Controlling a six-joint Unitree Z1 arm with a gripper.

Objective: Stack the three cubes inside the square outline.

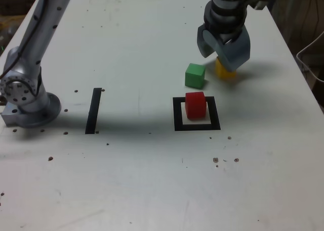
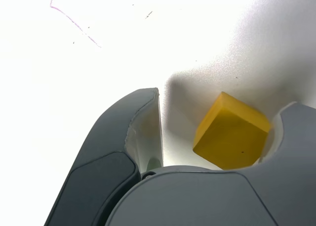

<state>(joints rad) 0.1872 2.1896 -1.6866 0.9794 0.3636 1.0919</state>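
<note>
The red cube (image 1: 195, 104) stands inside the square outline (image 1: 177, 114) of black tape. The green cube (image 1: 195, 75) sits on the table just behind the outline. To its right in the exterior view lies the yellow cube (image 1: 225, 72), partly hidden by my gripper (image 1: 221, 56), which is lowered over it. In the wrist view the yellow cube (image 2: 231, 137) lies between the jaws of the gripper (image 2: 222, 102), close against one finger (image 2: 291, 132), with a clear gap to the other finger (image 2: 143, 132). The jaws are open around it.
A straight black tape strip (image 1: 93, 110) lies on the exterior view's left. The arm's base (image 1: 25, 99) stands at the far left edge. The white table (image 1: 152, 180) has small dark specks. A cable (image 1: 311, 59) hangs off the right edge.
</note>
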